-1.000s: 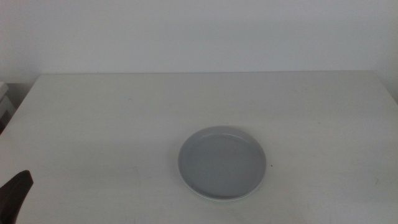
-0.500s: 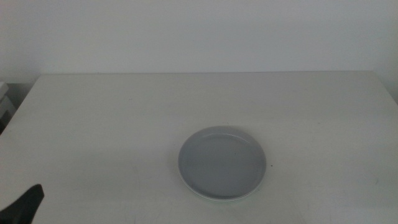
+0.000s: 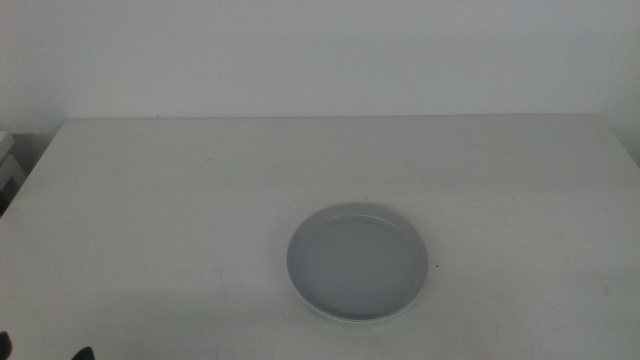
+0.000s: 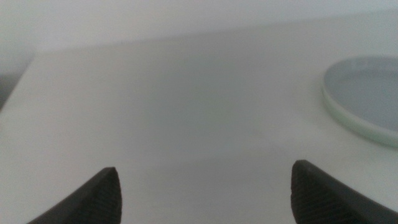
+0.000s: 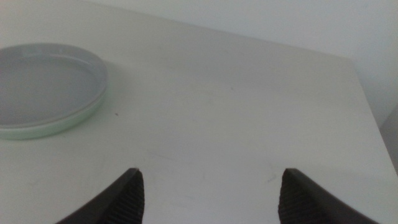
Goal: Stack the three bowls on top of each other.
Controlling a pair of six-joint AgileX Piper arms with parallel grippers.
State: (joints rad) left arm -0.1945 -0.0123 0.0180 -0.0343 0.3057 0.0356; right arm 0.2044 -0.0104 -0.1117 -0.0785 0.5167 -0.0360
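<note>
Now the grey bowl (image 3: pixel 358 262) tops the stack just right of centre, lower half of the middle view, a pale mint green bowl (image 5: pixel 59 127) showing under it. Left gripper (image 4: pixel 205 193) and right gripper (image 5: pixel 208 196) both spread wide, holding nothing, above the white table (image 3: pixel 180 190).

Pale off-white table (image 3: pixel 180 200) runs out flat and bare ahead of the left gripper (image 4: pixel 205 168), all the way to its far edge, where a plain white wall (image 3: pixel 320 50) rises behind it. Off to that gripper's outer side, past the table's corner, there's a white object (image 3: pixel 8 160) beside the table, too cropped to name. Over at the right gripper (image 5: pixel 211 171), same tabletop ahead, with a tiny dark speck (image 5: pixel 118 114) forward and toward its inner side, and the table's side edge off to its outer side.
</note>
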